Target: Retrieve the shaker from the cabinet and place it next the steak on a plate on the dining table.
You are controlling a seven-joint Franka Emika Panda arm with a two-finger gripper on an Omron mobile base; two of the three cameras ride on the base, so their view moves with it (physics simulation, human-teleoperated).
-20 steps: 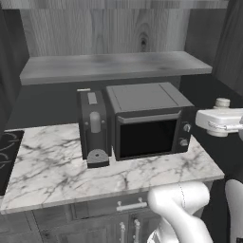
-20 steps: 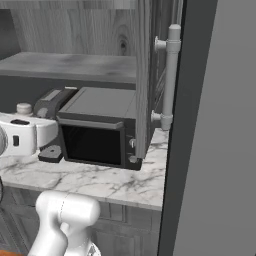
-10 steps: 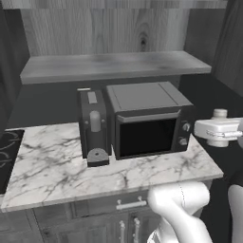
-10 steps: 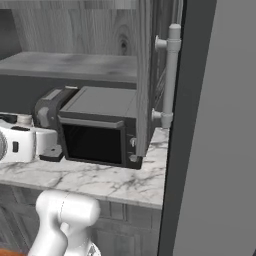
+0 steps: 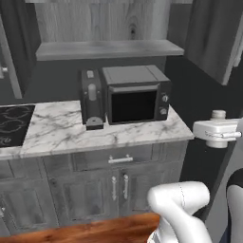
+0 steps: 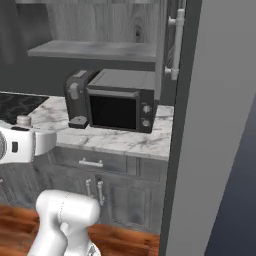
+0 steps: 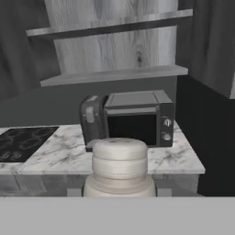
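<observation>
Shaker (image 7: pixel 120 167): pale beige, ridged cap, upright, apparently held. Cabinet (image 5: pixel 109 19): we note its shelf board bare.

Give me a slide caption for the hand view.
Shaker held close to the camera, facing the microwave and coffee machine on the marble counter.

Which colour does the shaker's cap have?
Pale beige-grey, like the shaker itself; the hand view shows it best.
</observation>
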